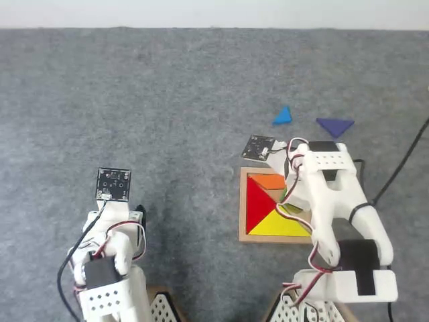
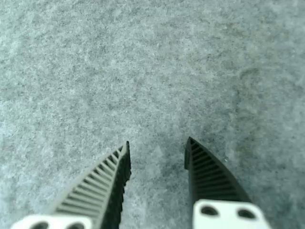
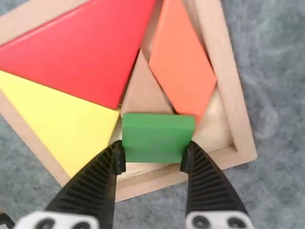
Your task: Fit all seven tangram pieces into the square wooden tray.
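Gripper on the right (image 3: 153,148) pinches the green piece (image 3: 157,133) by two sides, above the free gap in the tray (image 3: 238,124) beside the orange piece (image 3: 183,62), likely to lower it in. The left gripper (image 2: 157,148) is spread over bare carpet (image 2: 143,57).

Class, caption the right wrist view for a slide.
Right gripper holding green piece at wooden tray, near red triangle, yellow triangle and orange parallelogram.
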`<state>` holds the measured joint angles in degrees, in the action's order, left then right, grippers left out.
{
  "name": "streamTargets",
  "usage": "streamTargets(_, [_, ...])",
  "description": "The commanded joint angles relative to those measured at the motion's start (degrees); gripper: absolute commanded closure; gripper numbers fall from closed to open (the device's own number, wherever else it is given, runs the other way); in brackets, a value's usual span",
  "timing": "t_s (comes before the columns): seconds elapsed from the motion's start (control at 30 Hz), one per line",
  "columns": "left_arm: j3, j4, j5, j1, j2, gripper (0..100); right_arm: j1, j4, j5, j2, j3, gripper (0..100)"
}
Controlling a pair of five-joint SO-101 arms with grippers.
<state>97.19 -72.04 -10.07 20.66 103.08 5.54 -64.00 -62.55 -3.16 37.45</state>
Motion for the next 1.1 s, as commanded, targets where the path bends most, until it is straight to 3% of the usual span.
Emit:
streamTargets(0.0, [-0.8, -0.4, 0.6, -0.4, 1.1, 82, -1.2, -3.3, 0.5, -0.2, -0.3, 94.0])
streamTargets(0.23, [-0.8, -0.4, 0.6, -0.4, 1.1, 82, -1.3, -8.7, 0.7, -6.6, -1.3, 94.0])
streamTargets(0.63, [-0.8, -0.4, 0.6, -0.4, 1.1, 82, 3.6, -5.1, 2.1, -7.4, 5.7, 93.9])
streamTargets(1.07, [-0.8, -0.4, 0.6, -0.4, 1.1, 82, 0.9, -3.7, 5.5, -7.5, 2.7, 93.5])
